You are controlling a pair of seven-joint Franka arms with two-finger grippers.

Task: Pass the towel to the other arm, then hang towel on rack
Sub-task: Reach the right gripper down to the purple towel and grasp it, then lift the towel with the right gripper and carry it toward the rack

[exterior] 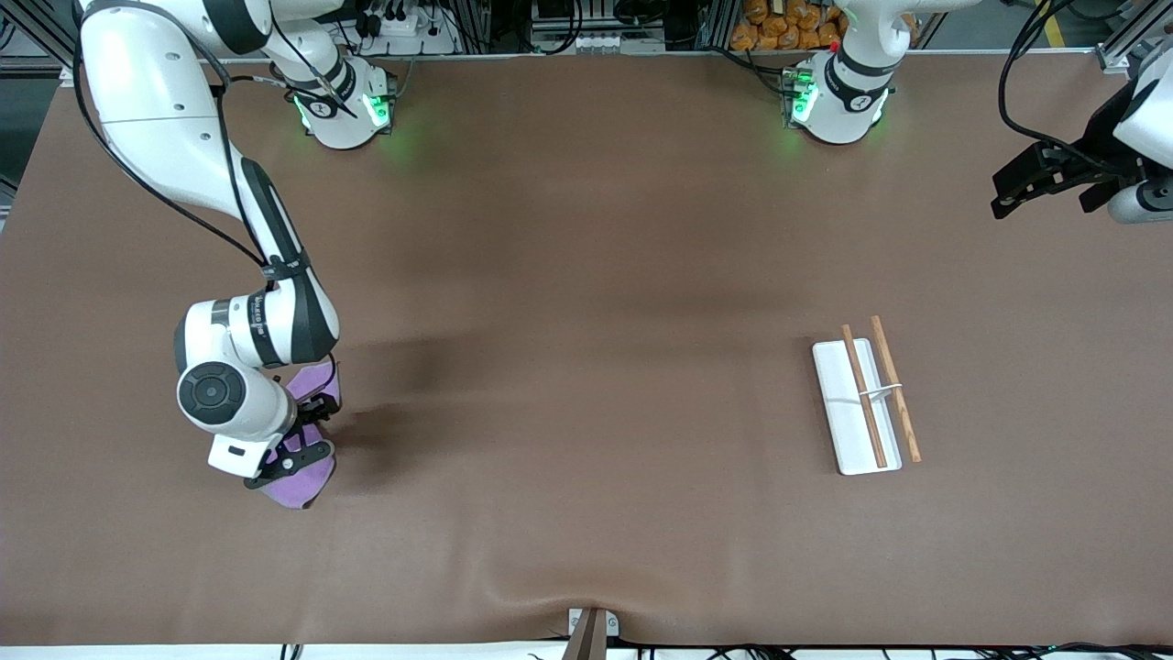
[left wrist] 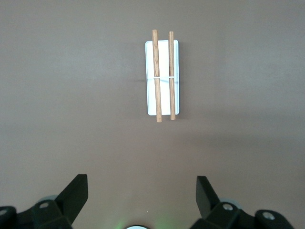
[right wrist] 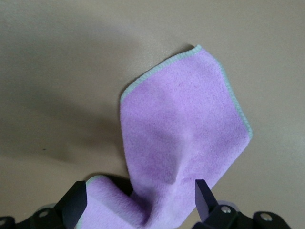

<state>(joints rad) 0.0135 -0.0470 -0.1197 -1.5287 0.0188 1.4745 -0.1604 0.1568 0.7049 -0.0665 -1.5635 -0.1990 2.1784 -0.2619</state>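
Front view: right claw [exterior: 307, 431] low over the surface [exterior: 586, 367] at the right arm's end, over the purple towel [exterior: 307, 481]. Most of the towel is hidden there by the wrist and claw body; only a strip near the forearm and a rounded end nearer the front camera show. Whether the fingers press the cloth cannot be read from this view.

Right wrist view fills that gap: the towel [right wrist: 183, 138] spreads out below the camera, lilac fuzzy pile with a pale green stitched hem, one corner lying out on the surface, the cloth rising in a fold between the two dark fingertips [right wrist: 202, 193]. The fingertips stand apart with the cloth bunched between them; contact with either pad cannot be told, so right claw noted as released, set around the fold.

Left claw [exterior: 1049, 188] waits in the air over the edge of the left arm's end of the surface. Left wrist view shows both fingers [left wrist: 76, 193] spread wide with nothing between them: released.

Rack [exterior: 866, 403] lies on the surface toward the left arm's end, well apart from the towel. White base, two brown rods [exterior: 893, 385] running lengthwise, thin white crosspiece across them. The left wrist view shows the rack [left wrist: 162, 76] square-on, with the rods overhanging the base at both ends.

Writing: light lettering on a dark band around the right arm's wrist link, too small to read.
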